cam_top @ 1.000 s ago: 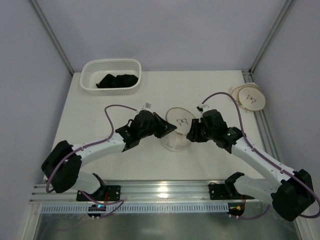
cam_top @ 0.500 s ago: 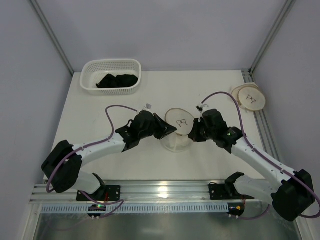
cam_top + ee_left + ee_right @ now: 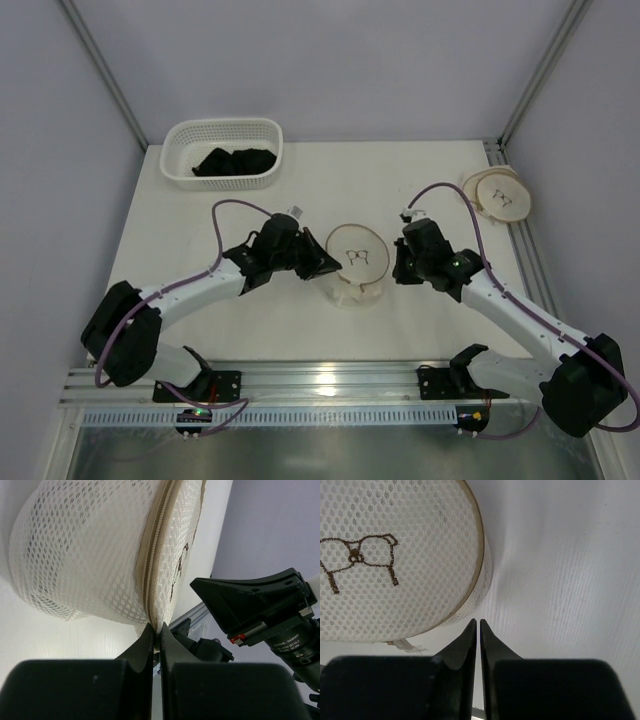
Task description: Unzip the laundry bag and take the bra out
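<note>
The laundry bag is a round cream mesh pouch with a dark stitched mark on its top, lying mid-table between the arms. My left gripper is at its left side, shut on the bag's brown-trimmed zip rim. The left wrist view shows the fingertips pinching the seam of the bag. My right gripper is shut and empty just right of the bag. In the right wrist view its tips stand a little off the rim of the bag. The bra is not visible.
A white lattice basket holding black cloth stands at the back left. A second round cream pouch lies at the table's right edge by the frame rail. The metal base rail runs along the near edge.
My right gripper has drawn back to the right, off the bag. My left gripper has shifted slightly left, still on the rim, and the bag's top now faces up more.
</note>
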Robot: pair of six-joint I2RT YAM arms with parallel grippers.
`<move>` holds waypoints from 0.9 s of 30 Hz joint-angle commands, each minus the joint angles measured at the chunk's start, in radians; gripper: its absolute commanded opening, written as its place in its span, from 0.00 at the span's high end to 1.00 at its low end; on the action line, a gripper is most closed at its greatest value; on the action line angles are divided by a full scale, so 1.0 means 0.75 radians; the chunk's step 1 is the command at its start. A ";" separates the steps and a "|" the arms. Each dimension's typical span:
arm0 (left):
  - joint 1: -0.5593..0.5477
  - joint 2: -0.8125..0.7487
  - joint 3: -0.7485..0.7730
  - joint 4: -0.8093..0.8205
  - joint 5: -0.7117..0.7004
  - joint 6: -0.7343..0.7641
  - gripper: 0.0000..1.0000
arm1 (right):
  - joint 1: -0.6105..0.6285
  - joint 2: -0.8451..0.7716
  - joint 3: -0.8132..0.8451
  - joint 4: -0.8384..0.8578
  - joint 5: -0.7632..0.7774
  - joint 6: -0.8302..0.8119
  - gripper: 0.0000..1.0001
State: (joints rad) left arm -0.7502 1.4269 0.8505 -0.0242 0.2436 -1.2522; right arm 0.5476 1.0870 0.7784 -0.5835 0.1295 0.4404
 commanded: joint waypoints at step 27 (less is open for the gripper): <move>0.043 -0.066 0.005 0.106 0.097 -0.077 1.00 | 0.344 0.050 -0.054 0.357 0.032 0.071 0.45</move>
State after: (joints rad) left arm -0.7181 1.3918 0.8299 0.0139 0.2901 -1.3025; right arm 0.7979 1.1442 0.7048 -0.3683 0.0612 0.4995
